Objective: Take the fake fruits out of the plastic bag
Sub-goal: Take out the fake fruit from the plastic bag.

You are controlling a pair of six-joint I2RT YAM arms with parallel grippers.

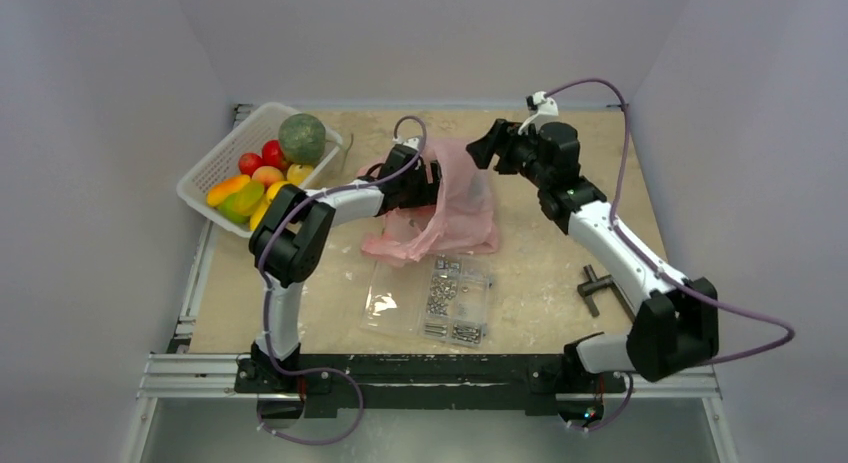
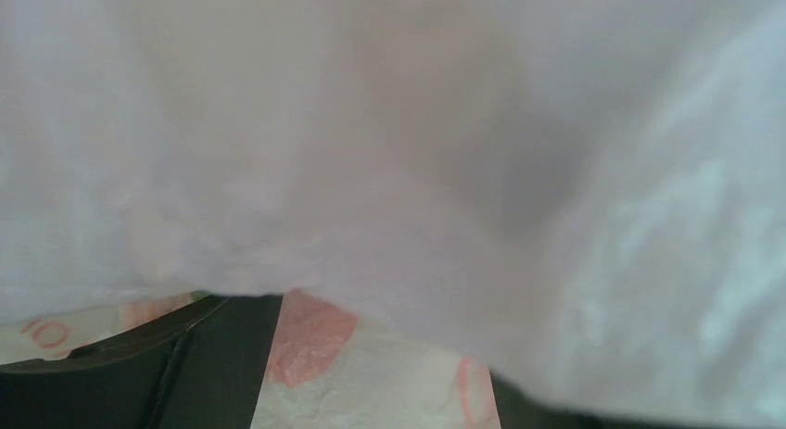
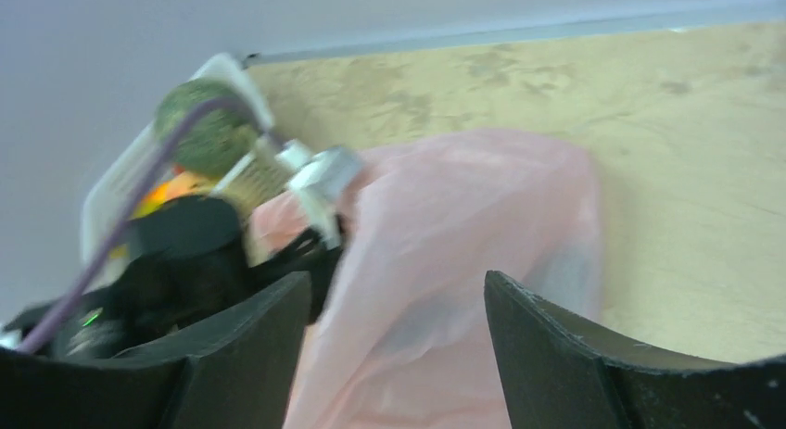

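Note:
The fake fruits lie in a white basket [image 1: 205, 173] at the far left: a grey-green melon [image 1: 302, 138] [image 3: 199, 132] beside small red, yellow and orange ones [image 1: 250, 178]. The pink plastic bag [image 1: 455, 208] [image 3: 463, 234] lies crumpled mid-table. My left gripper [image 1: 418, 183] [image 2: 371, 364] is pushed into the bag's left side. Its dark fingers [image 2: 213, 364] stand apart, and pale bag film [image 2: 389, 151] covers most of the left wrist view. My right gripper [image 1: 488, 143] [image 3: 399, 295] hovers open just off the bag's upper right, with nothing between its fingers [image 3: 556, 355]. No fruit shows inside the bag.
A flat clear case of metal screws [image 1: 440, 298] lies in front of the bag. A black tool [image 1: 595, 288] rests near the right arm. The basket sits at the table's far left edge.

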